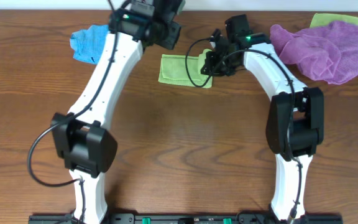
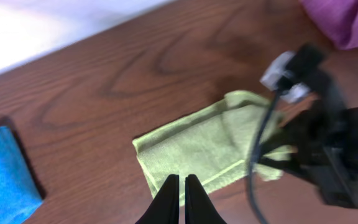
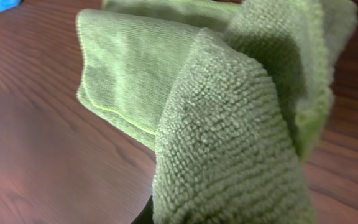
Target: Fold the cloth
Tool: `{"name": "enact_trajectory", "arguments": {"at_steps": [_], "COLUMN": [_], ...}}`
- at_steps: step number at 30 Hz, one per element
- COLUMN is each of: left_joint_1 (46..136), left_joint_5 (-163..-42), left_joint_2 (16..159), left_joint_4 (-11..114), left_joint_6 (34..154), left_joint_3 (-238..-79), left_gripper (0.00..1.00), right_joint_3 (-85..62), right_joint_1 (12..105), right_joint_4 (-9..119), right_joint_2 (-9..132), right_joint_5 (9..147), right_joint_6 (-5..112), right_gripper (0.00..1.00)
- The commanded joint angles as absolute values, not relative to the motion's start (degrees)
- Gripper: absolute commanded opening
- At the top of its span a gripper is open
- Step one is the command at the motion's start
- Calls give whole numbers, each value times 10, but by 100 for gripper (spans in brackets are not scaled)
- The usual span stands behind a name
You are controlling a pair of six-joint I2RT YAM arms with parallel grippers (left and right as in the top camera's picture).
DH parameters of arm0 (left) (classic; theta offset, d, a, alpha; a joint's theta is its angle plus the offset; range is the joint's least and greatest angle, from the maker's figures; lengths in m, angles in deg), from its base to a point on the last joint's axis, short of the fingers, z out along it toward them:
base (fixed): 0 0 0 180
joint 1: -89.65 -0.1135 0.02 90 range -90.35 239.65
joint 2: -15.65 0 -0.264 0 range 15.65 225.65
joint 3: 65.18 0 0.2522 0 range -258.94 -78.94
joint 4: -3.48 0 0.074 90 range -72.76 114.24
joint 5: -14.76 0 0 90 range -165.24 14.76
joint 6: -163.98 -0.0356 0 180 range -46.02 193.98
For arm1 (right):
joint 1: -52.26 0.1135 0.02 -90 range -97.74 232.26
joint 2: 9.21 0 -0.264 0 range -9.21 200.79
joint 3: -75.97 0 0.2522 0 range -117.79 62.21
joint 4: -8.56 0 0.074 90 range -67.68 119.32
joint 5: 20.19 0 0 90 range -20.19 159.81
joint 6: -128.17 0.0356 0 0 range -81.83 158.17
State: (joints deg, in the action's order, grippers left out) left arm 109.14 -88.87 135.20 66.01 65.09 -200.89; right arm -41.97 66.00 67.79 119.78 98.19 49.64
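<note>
A: Where do we have the green cloth (image 1: 178, 68)?

B: We see it lying on the table (image 1: 179, 149) between our two arms, toward the far edge. Its right end is raised off the wood and curled back over the rest.

A: Who has hold of it?

B: Our right gripper (image 1: 208, 63). The pile fills the right wrist view and hides the fingers. Still, the raised end hangs from that gripper, so we read it as clamped on the cloth.

A: And our left gripper (image 2: 182, 182)?

B: Its fingers are pressed together with nothing between them, and it hangs above the cloth's edge nearest its own camera.

A: What crowds us?

B: The right arm's black cable (image 2: 261, 140) loops across the cloth's right part in the left wrist view. A blue cloth (image 1: 86, 43) lies well to the left of ours. A purple cloth (image 1: 322, 50) lies well to the right, heaped over the corner of a second green cloth (image 1: 335, 19). None of them touches ours.
</note>
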Motion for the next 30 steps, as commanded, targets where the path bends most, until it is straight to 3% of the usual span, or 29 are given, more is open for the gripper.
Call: {"name": "enact_trajectory", "arguments": {"at_steps": [1,11,30], "left_joint_1": [1062,960,926], "left_joint_5": [-908,-998,-1031], "left_joint_2": [1351,1344,1344], "left_joint_4": [684,732,751], "left_joint_6": [657,646,595], "left_joint_3": [-2010,-2009,-1994], "left_gripper": [6,6,6], "right_joint_3": [-430,-430,-430], "right_joint_1": [683,713,746], "right_joint_4": [667,645,582], "right_joint_2": [1204,1204,1215], "right_joint_5": [983,967,966], "right_joint_6": [488,488,528], "right_gripper": [1,1,1]}}
